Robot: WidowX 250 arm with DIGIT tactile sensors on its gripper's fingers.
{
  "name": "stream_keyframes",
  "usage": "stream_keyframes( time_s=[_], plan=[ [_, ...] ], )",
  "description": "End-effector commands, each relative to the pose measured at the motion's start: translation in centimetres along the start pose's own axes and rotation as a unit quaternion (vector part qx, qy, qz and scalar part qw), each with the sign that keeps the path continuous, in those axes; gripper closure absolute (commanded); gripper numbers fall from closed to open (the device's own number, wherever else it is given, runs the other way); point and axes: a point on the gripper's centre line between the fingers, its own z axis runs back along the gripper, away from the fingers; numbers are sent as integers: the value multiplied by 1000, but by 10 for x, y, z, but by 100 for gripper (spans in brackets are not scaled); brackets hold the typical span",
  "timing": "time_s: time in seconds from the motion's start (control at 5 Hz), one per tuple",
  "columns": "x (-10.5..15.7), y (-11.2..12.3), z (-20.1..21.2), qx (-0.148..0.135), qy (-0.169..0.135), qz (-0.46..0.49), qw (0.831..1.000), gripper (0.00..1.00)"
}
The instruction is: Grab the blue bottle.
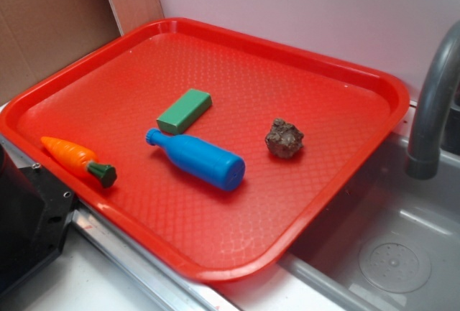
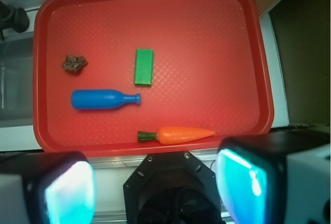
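The bottle (image 2: 103,100) is lying on its side near the middle of the tray (image 2: 222,38), cap pointing toward the carrot (image 2: 178,134) side, with the green block (image 2: 144,66) just beside its neck and a brown lump (image 2: 74,63) near its base. The end effector (image 2: 155,188) is hovering high above the tray's near edge, fingers (image 2: 70,190) spread wide and gripping nothing. Risks, as I judge them: the round body could be rolling away under an off-centre pinch, or a finger could be nudging the block on descent, since it sits so near the neck.
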Motion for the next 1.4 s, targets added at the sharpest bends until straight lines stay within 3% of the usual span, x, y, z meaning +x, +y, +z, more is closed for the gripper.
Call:
stream_keyframes(
  time_s=[0.0, 0.2, 0.4, 0.6, 0.8, 1.0, 1.2],
  plan=[
    [0, 0, 0, 0, 0, 0, 1000, 0],
    [15, -28, -44, -42, -39, -123, 991, 0],
    [27, -59, -89, -18, -4, -250, 968, 0],
    [32, -83, -125, -30, 6, -368, 929, 0],
    [28, -86, -153, -34, 35, -481, 875, 0],
    [21, -76, -175, -59, 47, -511, 856, 0],
    [17, -70, -199, -61, 46, -513, 855, 0]
  ],
)
